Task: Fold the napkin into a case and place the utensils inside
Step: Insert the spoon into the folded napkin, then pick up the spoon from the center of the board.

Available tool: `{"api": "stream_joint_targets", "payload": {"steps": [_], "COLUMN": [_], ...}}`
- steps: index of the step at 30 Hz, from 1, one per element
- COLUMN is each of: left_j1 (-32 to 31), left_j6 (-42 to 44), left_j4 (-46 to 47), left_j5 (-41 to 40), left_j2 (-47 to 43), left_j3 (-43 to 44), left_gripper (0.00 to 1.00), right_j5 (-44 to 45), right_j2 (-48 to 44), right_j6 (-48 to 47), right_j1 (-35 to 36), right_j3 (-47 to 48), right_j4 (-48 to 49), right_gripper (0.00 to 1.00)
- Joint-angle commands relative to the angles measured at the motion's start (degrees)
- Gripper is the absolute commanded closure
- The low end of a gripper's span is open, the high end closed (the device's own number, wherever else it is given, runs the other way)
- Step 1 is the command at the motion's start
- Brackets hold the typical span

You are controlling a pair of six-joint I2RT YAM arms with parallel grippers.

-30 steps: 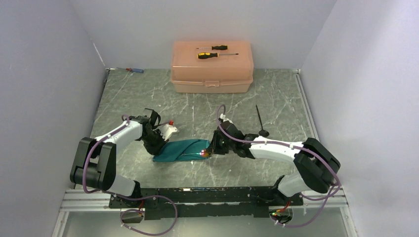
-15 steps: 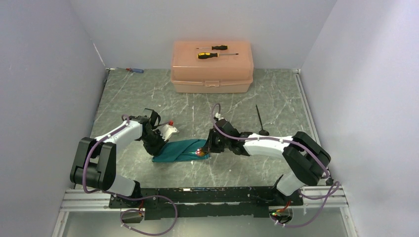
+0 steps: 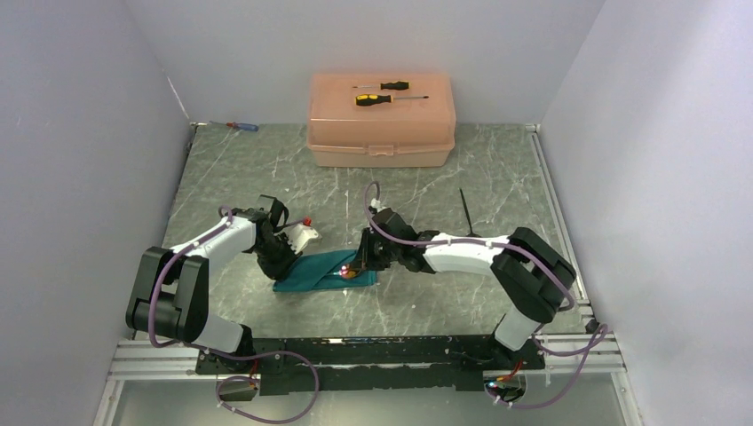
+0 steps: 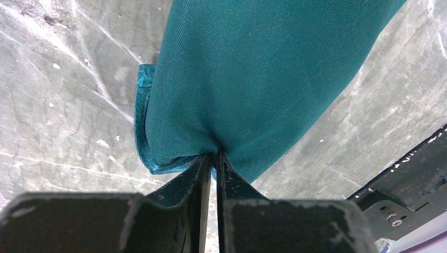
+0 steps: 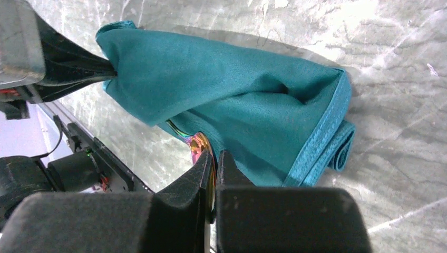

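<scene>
The teal napkin (image 3: 313, 271) lies rolled into a long narrow pouch on the marble table, near the middle front. My left gripper (image 3: 285, 263) is shut on its left end, and the cloth (image 4: 253, 79) bunches at the fingertips (image 4: 206, 163). My right gripper (image 3: 357, 266) is at the pouch's right end, shut on the fork (image 5: 198, 143), a thin iridescent piece that runs in under the napkin (image 5: 237, 89). Most of the fork is hidden by cloth. The black spoon (image 3: 463, 209) lies on the table behind my right forearm, which covers its bowl.
A peach plastic box (image 3: 382, 133) stands at the back centre with two yellow-and-black screwdrivers (image 3: 389, 96) on its lid. A small red-and-blue screwdriver (image 3: 241, 127) lies at the back left corner. Grey walls close in the left, right and back.
My right gripper has slid left along the table with the fork, deeper into the napkin's right end. The left gripper and its hold on the cloth have not moved.
</scene>
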Motion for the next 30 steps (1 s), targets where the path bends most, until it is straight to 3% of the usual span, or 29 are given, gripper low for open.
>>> {"api": "stream_joint_targets", "payload": {"steps": [1, 4, 8, 11, 16, 22, 26, 30], "left_j1": [0.13, 0.13, 0.22, 0.18, 0.37, 1.31, 1.99, 2.65], "left_j6": [1.1, 1.36, 1.53, 1.35, 1.08, 1.2, 2.21, 1.67], "left_j4": [-0.6, -0.62, -0.73, -0.56, -1.1, -4.51, -7.81, -9.78], "left_j5": [1.02, 0.86, 1.06, 1.12, 2.1, 4.35, 6.44, 7.85], "left_j2": [-0.45, -0.7, -0.62, -0.6, -0.72, -1.82, -3.09, -3.93], "left_j3": [0.63, 0.49, 0.37, 0.27, 0.34, 1.94, 4.12, 6.85], "left_gripper": [0.86, 0.85, 0.85, 0.84, 0.83, 0.69, 0.43, 0.39], "right_j5": [-0.48, 0.2, 1.99, 4.67, 7.23, 12.47, 17.02, 25.29], "right_j2": [2.78, 4.56, 5.59, 3.11, -2.94, -10.34, -16.11, -21.17], "right_j6": [-1.26, -2.69, -4.83, -6.24, -9.29, -9.46, -6.31, -1.86], "right_j1": [0.17, 0.01, -0.73, -1.0, -2.43, -6.58, -13.81, -20.96], "right_j3": [3.34, 4.53, 5.97, 6.09, 7.21, 6.1, 3.4, 0.7], "right_j4": [0.6, -0.14, -2.29, -5.63, -11.53, -21.17, -28.86, -35.57], "right_gripper": [0.99, 0.91, 0.69, 0.52, 0.36, 0.17, 0.09, 0.08]}}
